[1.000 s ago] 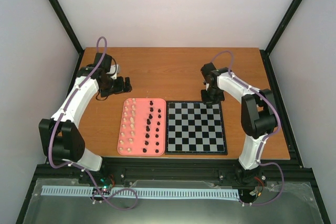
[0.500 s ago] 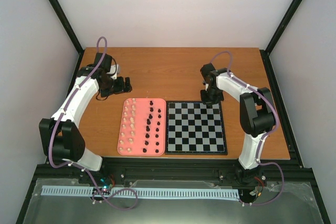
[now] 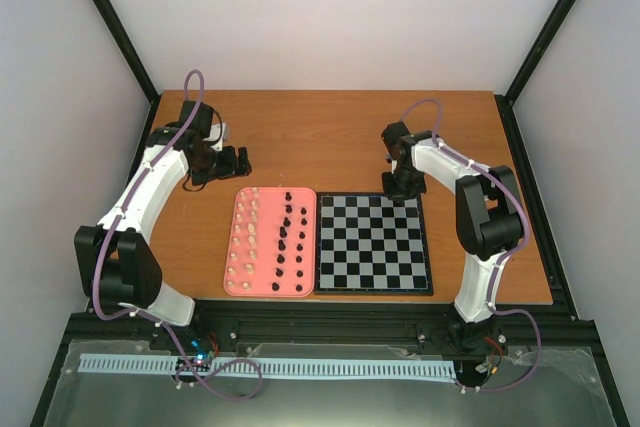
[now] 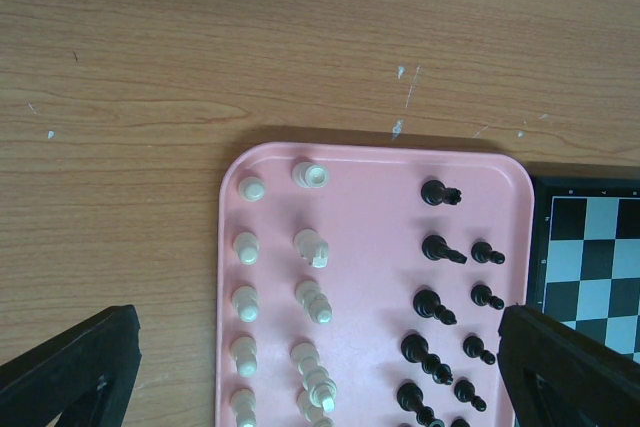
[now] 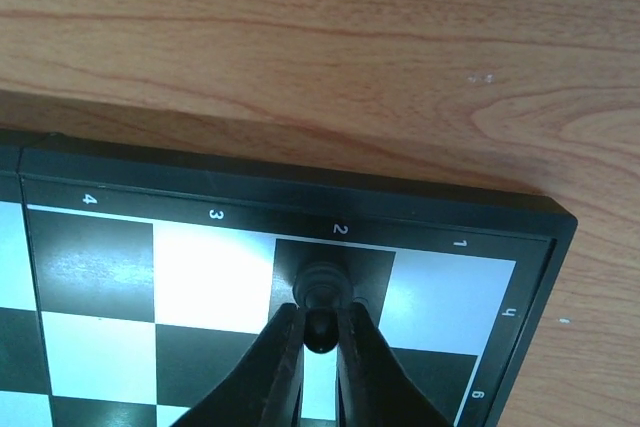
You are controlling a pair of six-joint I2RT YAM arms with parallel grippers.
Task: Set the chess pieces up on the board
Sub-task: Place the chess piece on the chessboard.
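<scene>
The board (image 3: 372, 243) lies right of the pink tray (image 3: 270, 237). My right gripper (image 3: 405, 187) reaches down to the board's far right corner. In the right wrist view the right gripper (image 5: 320, 322) is shut on the round head of a black chess piece (image 5: 322, 287), whose base rests on the black edge square (image 5: 330, 259) under the number 2. Several black chess pieces (image 4: 432, 247) and cream-white ones (image 4: 310, 245) stand in rows on the tray (image 4: 370, 247). My left gripper (image 3: 225, 159) hovers over the table beyond the tray, open, its fingers (image 4: 70, 367) wide apart with nothing between them.
Bare wooden table (image 3: 320, 137) stretches behind the tray and the board. The board's dark border (image 5: 300, 187) runs close to the right gripper. Black frame posts stand at the table's back corners.
None of the pieces or arms has visibly shifted in the top view.
</scene>
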